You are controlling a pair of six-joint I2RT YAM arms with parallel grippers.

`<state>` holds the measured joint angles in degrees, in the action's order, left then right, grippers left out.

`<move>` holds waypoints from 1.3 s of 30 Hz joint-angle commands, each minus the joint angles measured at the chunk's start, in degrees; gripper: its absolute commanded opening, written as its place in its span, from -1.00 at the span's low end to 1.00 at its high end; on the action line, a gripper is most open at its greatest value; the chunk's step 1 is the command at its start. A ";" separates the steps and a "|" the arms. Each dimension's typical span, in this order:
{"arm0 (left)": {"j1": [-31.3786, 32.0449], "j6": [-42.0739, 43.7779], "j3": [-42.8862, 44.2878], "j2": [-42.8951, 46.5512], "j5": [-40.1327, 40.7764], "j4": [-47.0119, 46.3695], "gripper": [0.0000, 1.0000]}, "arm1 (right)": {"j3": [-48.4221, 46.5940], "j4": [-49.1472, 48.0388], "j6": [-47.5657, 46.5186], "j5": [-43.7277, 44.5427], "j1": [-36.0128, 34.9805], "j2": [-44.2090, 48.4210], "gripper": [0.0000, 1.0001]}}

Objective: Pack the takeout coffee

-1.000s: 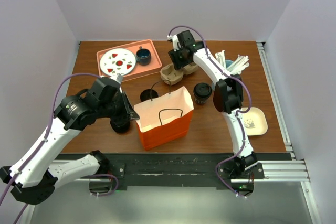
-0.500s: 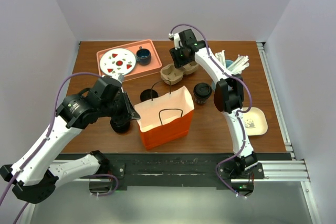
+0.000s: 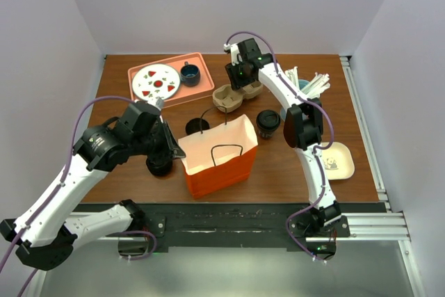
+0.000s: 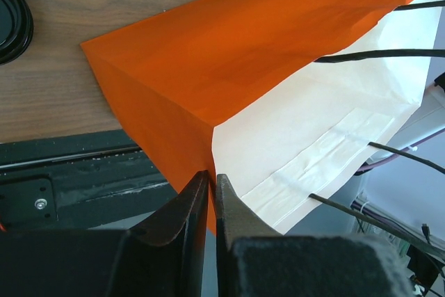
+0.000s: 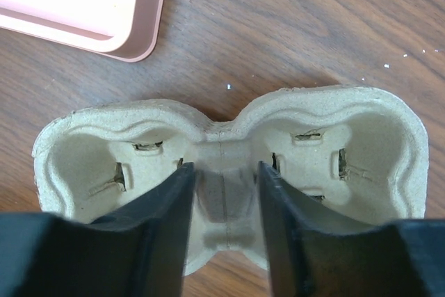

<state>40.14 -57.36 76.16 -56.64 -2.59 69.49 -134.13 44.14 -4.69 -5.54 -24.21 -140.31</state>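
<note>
The takeout coffee [image 3: 268,122], a dark cup with a black lid, stands upright just right of the orange paper bag [image 3: 219,158]. My left gripper [image 3: 179,152] is shut on the bag's left rim [image 4: 208,137], pinching the paper, and the bag's white inside faces up. My right gripper [image 3: 240,83] is at the back, over the pulp cup carrier [image 3: 233,95]. Its jaws [image 5: 224,172] are open, one finger in each well, either side of the carrier's middle divider [image 5: 222,144] and very near its walls.
Another dark cup [image 3: 159,165] stands left of the bag, partly under my left arm. A black round lid-like piece [image 3: 197,126] lies behind the bag. At the back left, a pink tray [image 3: 201,92] holds a plate and a blue cup. Straws and stirrers [image 3: 309,85] and a small plate [image 3: 338,161] are on the right.
The right gripper's jaws have narrowed around the carrier's middle divider, and the wrist has shifted slightly over it. The left arm and the bag have not moved.
</note>
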 commanded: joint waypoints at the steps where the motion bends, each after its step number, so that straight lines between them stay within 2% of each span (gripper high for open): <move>1: -0.33 -0.29 1.01 1.53 0.04 -1.82 -0.71 | -0.35 -0.02 0.29 -0.96 0.48 0.57 -0.02; 7: -0.33 -2.13 -0.57 3.38 -0.13 -2.70 -0.71 | 1.32 -0.19 0.38 -1.23 0.74 1.18 -0.04; 19: -0.24 -2.67 -1.01 3.64 -0.14 -3.14 -0.71 | -0.87 0.24 0.47 -0.18 0.83 1.97 -0.33; 31: -0.33 -2.49 -1.54 3.73 -0.49 -3.49 -0.70 | -0.70 -0.37 1.17 0.97 1.18 3.73 -0.33; 35: -0.33 -2.49 -1.81 3.91 -0.57 -3.58 -0.70 | -0.70 -1.07 1.79 1.15 1.27 4.52 -0.27; 39: -0.24 -2.31 -2.07 3.82 -0.84 -4.01 -0.70 | 1.67 -5.54 2.05 1.59 1.27 5.49 -0.29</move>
<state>40.14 -59.44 75.02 -53.17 -2.68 67.92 -133.29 43.53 -3.53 -5.45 -23.70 -140.16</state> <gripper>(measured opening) 0.150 0.402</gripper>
